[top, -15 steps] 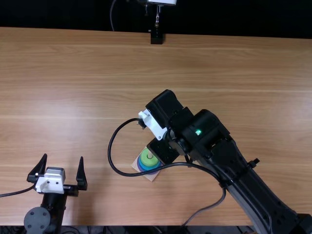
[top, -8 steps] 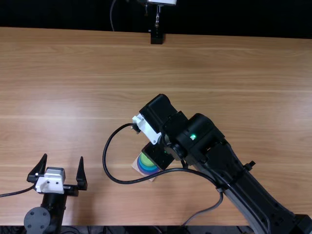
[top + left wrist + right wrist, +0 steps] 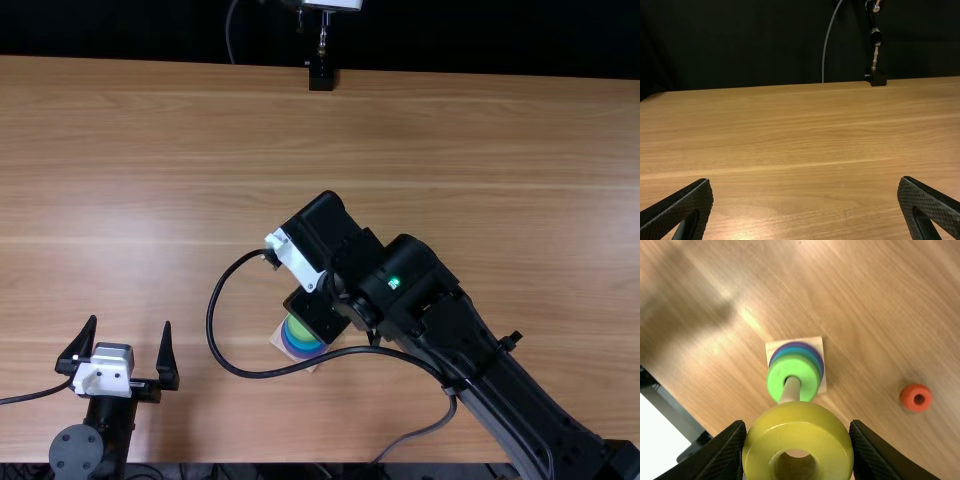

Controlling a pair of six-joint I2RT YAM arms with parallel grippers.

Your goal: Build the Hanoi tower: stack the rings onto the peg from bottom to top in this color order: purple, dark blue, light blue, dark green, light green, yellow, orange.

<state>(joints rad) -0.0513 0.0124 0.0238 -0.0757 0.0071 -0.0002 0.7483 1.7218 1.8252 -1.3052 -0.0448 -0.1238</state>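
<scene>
Two tools: the left tool is held open; the right tool is closed on one yellow ring. One peg, mounted on one square base, its tip hidden behind the yellow ring. Stacked around it: one green ring uppermost, blue and purple edges beneath, exact count not discernible. One orange ring, placed on the worktop, well apart from the base.

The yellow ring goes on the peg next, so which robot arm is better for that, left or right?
Right, I think: the right gripper holds the yellow ring near the peg. The left gripper is open and empty, off to the side.
</scene>
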